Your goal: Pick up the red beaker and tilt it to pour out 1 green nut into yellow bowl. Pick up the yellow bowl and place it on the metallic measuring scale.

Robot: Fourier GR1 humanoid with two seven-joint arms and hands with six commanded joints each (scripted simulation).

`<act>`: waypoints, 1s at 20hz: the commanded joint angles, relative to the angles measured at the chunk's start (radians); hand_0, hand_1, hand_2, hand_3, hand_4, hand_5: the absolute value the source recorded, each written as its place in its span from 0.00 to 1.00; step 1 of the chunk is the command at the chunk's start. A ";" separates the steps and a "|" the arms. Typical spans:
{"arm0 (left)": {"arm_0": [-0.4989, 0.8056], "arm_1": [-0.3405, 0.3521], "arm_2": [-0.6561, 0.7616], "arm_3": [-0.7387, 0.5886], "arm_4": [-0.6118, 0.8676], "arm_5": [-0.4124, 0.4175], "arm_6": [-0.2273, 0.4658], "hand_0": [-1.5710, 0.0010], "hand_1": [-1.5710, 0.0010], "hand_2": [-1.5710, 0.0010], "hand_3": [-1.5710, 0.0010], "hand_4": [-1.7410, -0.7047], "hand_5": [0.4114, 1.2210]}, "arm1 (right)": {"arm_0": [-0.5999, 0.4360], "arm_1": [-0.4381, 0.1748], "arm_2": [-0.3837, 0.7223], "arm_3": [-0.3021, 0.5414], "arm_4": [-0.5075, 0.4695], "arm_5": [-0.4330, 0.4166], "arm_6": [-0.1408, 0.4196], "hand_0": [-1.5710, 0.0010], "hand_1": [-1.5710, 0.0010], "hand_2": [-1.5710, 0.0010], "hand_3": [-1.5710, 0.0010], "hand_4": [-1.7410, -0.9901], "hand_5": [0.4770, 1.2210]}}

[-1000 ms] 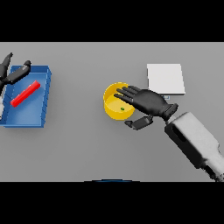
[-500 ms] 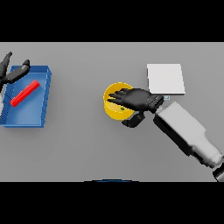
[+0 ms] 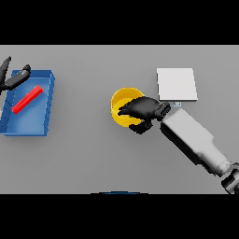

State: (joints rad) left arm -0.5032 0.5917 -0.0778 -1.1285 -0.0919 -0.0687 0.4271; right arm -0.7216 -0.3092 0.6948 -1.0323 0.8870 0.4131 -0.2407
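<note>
The yellow bowl [image 3: 122, 103] stands mid-table. My right hand [image 3: 145, 110] lies over its right side, fingers curled across the rim into the bowl and thumb under the near edge, hiding that half. A bit of the green nut shows inside. The metallic scale [image 3: 176, 84], a pale square plate, lies just right of and behind the bowl, close to my wrist. The red beaker [image 3: 26, 99] lies on its side in the blue tray [image 3: 44, 112] at far left. My left hand [image 3: 13, 79] hovers open over the tray's far left corner.
My right forearm [image 3: 193, 140] stretches from the lower right corner toward the bowl. Bare grey table [image 3: 84, 154] spreads between the tray and the bowl and along the front.
My right forearm has swung in closer and the hand has slid further left over the bowl, its fingers curling down onto the rim. The bowl, tray and left hand have stayed put.
</note>
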 commanded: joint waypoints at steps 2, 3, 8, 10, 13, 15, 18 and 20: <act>0.005 0.004 0.003 -0.010 0.005 -0.003 -0.009 1.00 1.00 1.00 1.00 0.92 0.37 | 0.001 -0.004 0.001 -0.003 -0.002 0.001 -0.011 0.57 0.59 0.62 0.64 0.41 0.72; 0.002 0.001 0.002 -0.004 0.004 -0.003 -0.009 1.00 1.00 1.00 1.00 0.92 0.37 | -0.003 -0.009 -0.003 -0.006 -0.009 0.000 -0.027 0.45 0.47 0.50 0.57 0.33 0.77; 0.014 0.003 -0.004 -0.022 -0.001 -0.001 -0.015 1.00 1.00 1.00 1.00 0.92 0.37 | -0.012 -0.014 0.001 -0.020 -0.027 0.037 -0.017 0.15 0.16 0.21 0.32 0.11 0.93; 0.008 0.006 -0.005 -0.017 0.000 -0.008 -0.006 1.00 1.00 1.00 1.00 0.92 0.37 | -0.009 -0.035 -0.003 -0.042 -0.037 0.068 -0.016 0.10 0.10 0.16 0.28 0.07 0.95; 0.005 0.007 0.002 -0.029 0.011 -0.010 0.008 1.00 1.00 1.00 1.00 0.92 0.36 | -0.008 -0.047 -0.008 -0.060 -0.046 0.063 -0.022 0.05 0.05 0.13 0.24 0.04 0.98; -0.001 0.008 -0.001 -0.008 0.002 -0.009 0.002 1.00 1.00 1.00 1.00 0.93 0.36 | -0.012 -0.051 -0.020 -0.095 -0.062 0.085 -0.006 0.03 0.03 0.10 0.25 0.02 0.98; 0.002 0.003 -0.010 -0.023 -0.005 -0.003 -0.003 1.00 1.00 1.00 1.00 0.94 0.37 | -0.021 -0.083 -0.048 -0.145 -0.088 0.138 0.025 0.02 0.02 0.07 0.26 0.01 0.99; 0.006 0.005 -0.003 -0.026 0.004 -0.004 0.000 1.00 1.00 1.00 1.00 0.93 0.36 | -0.030 -0.111 -0.064 -0.182 -0.095 0.158 0.038 0.01 0.01 0.05 0.27 0.01 0.99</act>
State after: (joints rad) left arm -0.4973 0.5968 -0.0801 -1.1542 -0.0879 -0.0728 0.4269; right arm -0.7530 -0.4211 0.6305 -1.2148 0.7923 0.5710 -0.2015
